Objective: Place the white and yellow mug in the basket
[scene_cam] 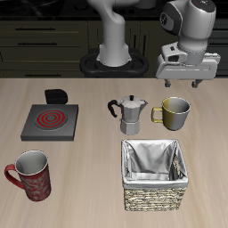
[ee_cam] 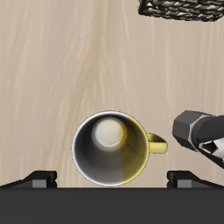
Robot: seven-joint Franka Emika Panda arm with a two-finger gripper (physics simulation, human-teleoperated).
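The white and yellow mug (scene_cam: 175, 112) stands upright on the table, its yellow handle pointing toward the moka pot. The wrist view looks straight down into the mug (ee_cam: 109, 149). The wicker basket (scene_cam: 155, 190) with its grey-white cloth lining sits nearer the table's front edge, just in front of the mug; one corner of the basket (ee_cam: 179, 9) shows in the wrist view. My gripper (scene_cam: 184, 80) hangs above the mug, open and empty, not touching it. Its fingertips (ee_cam: 39, 179) frame the mug in the wrist view.
A silver moka pot (scene_cam: 132, 114) with a black handle stands right beside the mug's handle and shows in the wrist view (ee_cam: 203, 136). A red patterned mug (scene_cam: 31, 174) stands near the front edge. A stove burner plate (scene_cam: 51, 120) and a small black object (scene_cam: 56, 94) lie farther off.
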